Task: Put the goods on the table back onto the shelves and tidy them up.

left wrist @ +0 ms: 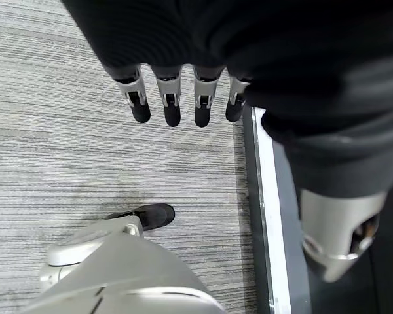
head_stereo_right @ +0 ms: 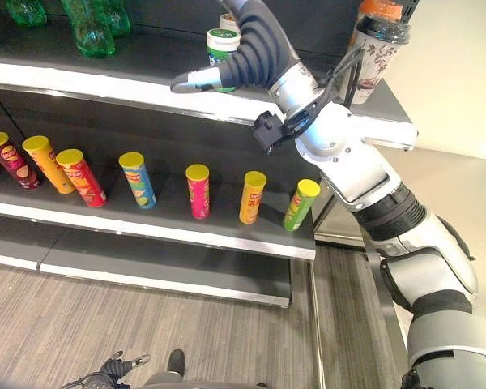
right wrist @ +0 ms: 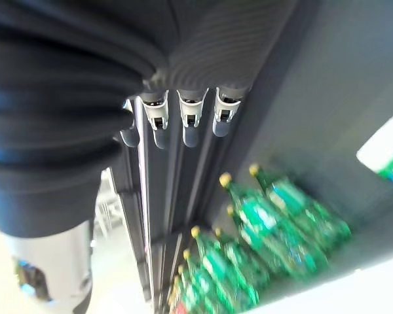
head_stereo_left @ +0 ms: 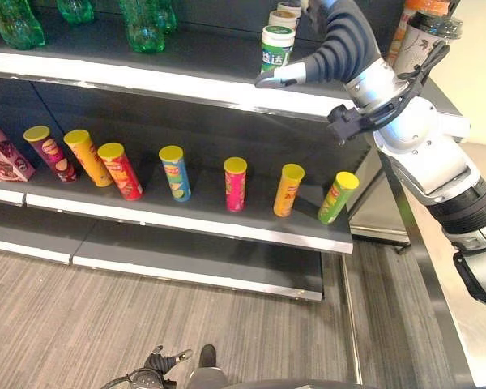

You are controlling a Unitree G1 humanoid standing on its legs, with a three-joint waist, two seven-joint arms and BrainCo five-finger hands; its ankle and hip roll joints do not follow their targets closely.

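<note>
Fingers (right wrist: 186,124) straight and empty on the right hand (head_stereo_left: 279,76), up at the top shelf (head_stereo_left: 186,81) beside the green-lidded cans (head_stereo_left: 276,44). Left hand (left wrist: 177,98) hangs relaxed over the floor. Chip tubes (head_stereo_left: 235,183) line the middle shelf.

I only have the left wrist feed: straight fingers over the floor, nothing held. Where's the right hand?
Observer: The right hand is up at the front edge of the top shelf, just beside the white-and-green cans.
Operator: Holding anything?
Observer: No. In its own wrist view its fingers are straight, with nothing in them.
Operator: What's on the shelf below?
Observer: Seven yellow-lidded tubes stand in a row, with a pink box at the left end.
</note>
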